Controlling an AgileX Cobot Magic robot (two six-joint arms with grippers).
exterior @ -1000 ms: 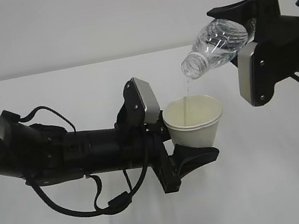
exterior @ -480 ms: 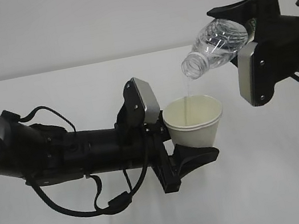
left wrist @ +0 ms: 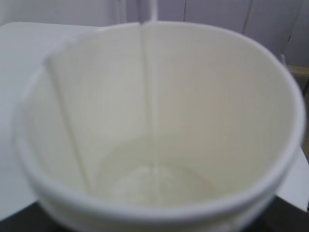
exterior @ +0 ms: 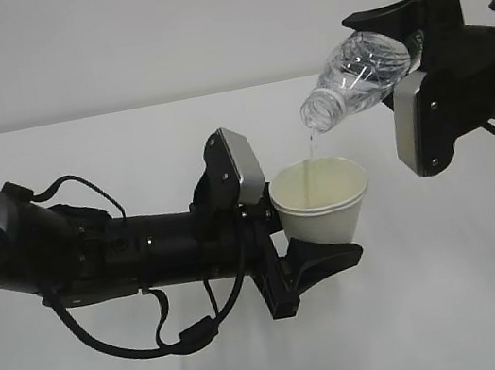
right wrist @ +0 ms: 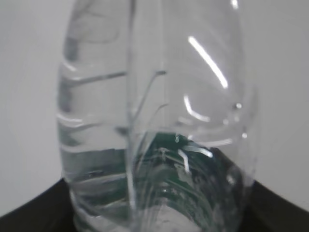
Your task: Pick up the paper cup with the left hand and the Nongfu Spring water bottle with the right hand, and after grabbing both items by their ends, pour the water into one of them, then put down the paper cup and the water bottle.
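Unchanged over the last second: bottle (exterior: 358, 77), tilted above cup (exterior: 322, 199), trickles water (exterior: 310, 150) in. We log left claw (exterior: 306, 232) gripping cup, right claw (exterior: 413, 60) gripping bottle; pour under way.

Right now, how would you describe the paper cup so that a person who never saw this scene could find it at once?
Follow the long black arm on the left to its gripper near the middle of the white table. The paper cup sits upright in that gripper, below the mouth of a tilted clear bottle. It is the only small white open container, cream inside, and a thin stream of water falls into it.
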